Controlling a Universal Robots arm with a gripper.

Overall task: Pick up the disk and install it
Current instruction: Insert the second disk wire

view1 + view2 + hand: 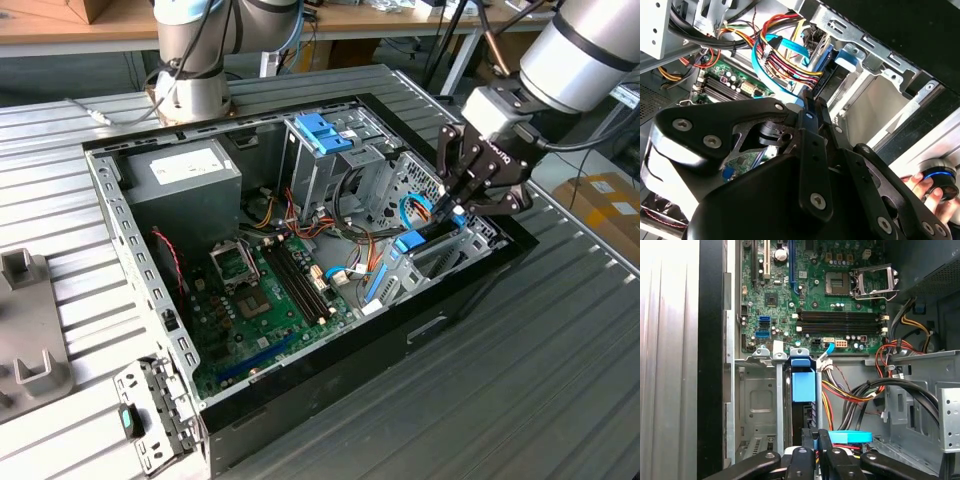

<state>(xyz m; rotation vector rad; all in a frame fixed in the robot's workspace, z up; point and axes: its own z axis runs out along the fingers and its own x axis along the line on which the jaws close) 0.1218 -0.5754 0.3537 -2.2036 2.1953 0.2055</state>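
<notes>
The disk point(803, 382) stands on edge in the drive bay at the front of the open computer case point(130, 260), its bright blue rail facing up. In the exterior view the disk's blue end point(411, 241) sits in the bay on the exterior view's right. My gripper point(455, 210) hangs just above and behind it. In both wrist views the black fingers point(824, 442) are pressed together, and the gripper point(812, 107) stands shut right at the disk's point(820, 57) near end. Whether the fingertips touch it is unclear.
The green motherboard point(840, 300) lies on the case floor. A grey power-supply box point(185, 175) and a tall metal cage with a blue bracket point(318, 130) stand at the back. Coloured cables point(785, 55) crowd beside the bay. A person's hand point(925, 187) rests on a blue-ringed knob.
</notes>
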